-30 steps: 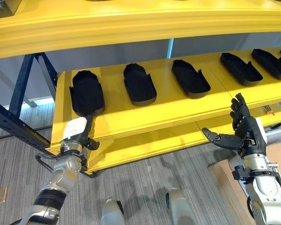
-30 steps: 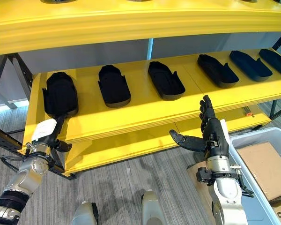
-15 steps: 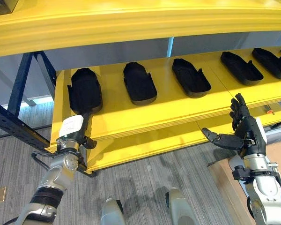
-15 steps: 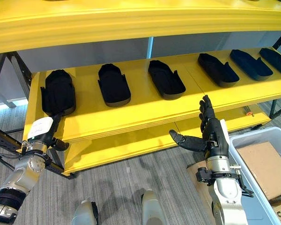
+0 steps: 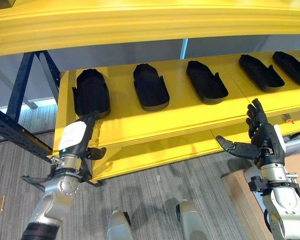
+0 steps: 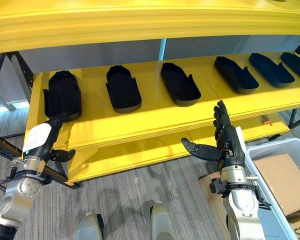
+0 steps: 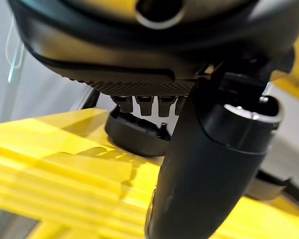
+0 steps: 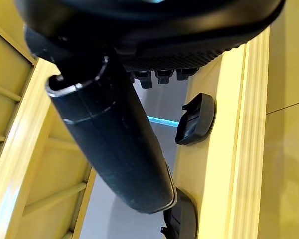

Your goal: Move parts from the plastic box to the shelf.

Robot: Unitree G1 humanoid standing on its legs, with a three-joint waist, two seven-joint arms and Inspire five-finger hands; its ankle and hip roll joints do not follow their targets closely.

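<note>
Leftmost black part (image 5: 90,93) now lies on the yellow shelf (image 5: 140,122), first in a row w/ the other parts (image 5: 150,86). Over the last sec the left hand (image 5: 76,141) has risen a little at the shelf's front edge, fingers straight, holding nothing; fingertips just short of the part. So that placement looks done. Right hand (image 5: 257,137) idle, spread wide, near the plastic box (image 6: 285,172).
</note>
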